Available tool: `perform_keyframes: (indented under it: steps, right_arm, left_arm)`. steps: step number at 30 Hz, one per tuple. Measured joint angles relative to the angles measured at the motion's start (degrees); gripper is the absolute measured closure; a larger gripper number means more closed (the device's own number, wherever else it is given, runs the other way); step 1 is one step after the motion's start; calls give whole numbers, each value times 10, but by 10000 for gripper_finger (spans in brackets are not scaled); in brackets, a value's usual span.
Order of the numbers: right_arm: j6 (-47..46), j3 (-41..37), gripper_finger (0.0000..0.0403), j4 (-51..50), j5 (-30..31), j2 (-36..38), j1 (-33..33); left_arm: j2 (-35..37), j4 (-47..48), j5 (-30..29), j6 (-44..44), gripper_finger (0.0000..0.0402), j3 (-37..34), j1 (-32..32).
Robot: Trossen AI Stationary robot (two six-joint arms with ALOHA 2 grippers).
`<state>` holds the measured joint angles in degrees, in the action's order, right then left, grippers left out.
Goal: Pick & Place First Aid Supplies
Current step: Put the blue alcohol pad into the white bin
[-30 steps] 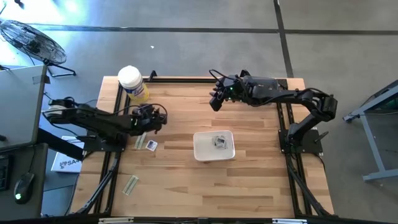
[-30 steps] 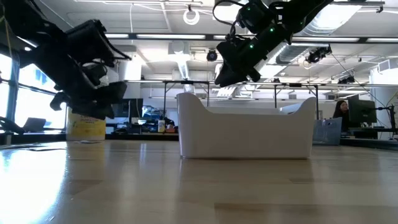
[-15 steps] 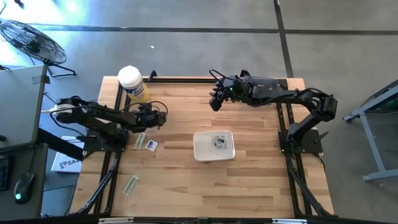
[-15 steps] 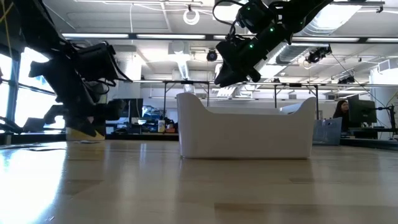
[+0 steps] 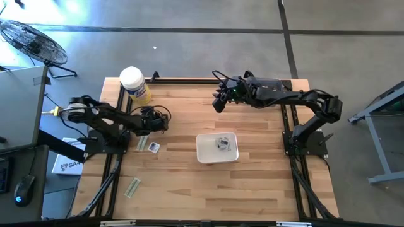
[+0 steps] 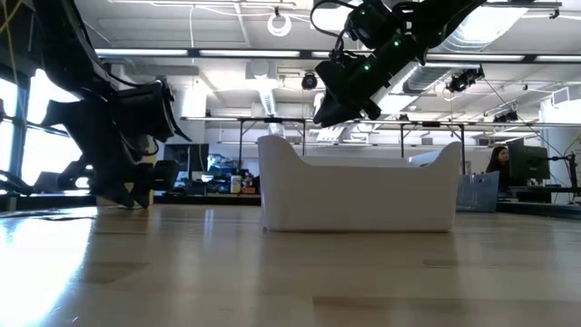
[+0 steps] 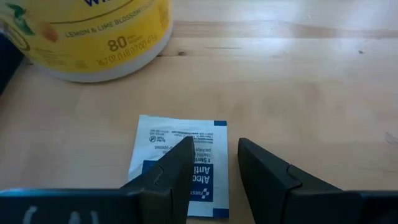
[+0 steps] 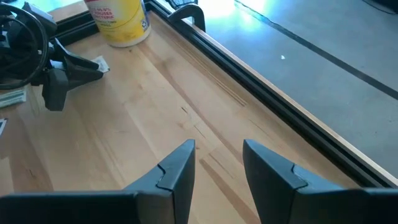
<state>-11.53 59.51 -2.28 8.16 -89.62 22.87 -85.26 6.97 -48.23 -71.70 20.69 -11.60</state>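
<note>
Down low at the left side of the tabletop (image 5: 252, 189), the left gripper (image 7: 213, 163) hovers just over a square white packet with dark-blue print (image 7: 180, 163). Its jaws stand apart with nothing between them; one finger (image 7: 171, 177) overlaps the packet's middle, and whether it touches the packet cannot be told. Beyond the jaws, well past the packet's far edge, stands the yellow canister (image 7: 93, 37), its white lid (image 5: 131, 77) plain from above. In the high view more supplies lie just on the near side of the left gripper (image 5: 151, 120): a narrow pale strip (image 5: 142, 142) and, beside it, a small square packet (image 5: 153, 147). Another pale strip pair (image 5: 132, 187) lies well apart from those, toward the tabletop's front edge.

Between the two arms sits the white tray (image 5: 205, 151), with one packet (image 5: 223, 144) inside it.

The right gripper (image 8: 217, 160) hangs high above the back of the tabletop, well clear of the tray. Its jaws are apart and empty, with only bare wood under them.
</note>
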Motion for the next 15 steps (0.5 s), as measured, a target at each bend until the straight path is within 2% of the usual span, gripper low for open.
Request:
perform_keyframes:
  steps: [5, 12, 15]
  right_arm:
    - [0, 0, 274, 0, -1, 0, 0]
    - [25, -1, 274, -7, -13, 12, -1]
    - [30, -1, 274, -9, -15, 39, -4]
  left_arm:
    - [-7, 7, 0, -17, 292, 0, 0]
    - [-8, 33, 1, -27, 385, -3, 0]
    - [-8, 31, 3, -36, 394, -11, 0]
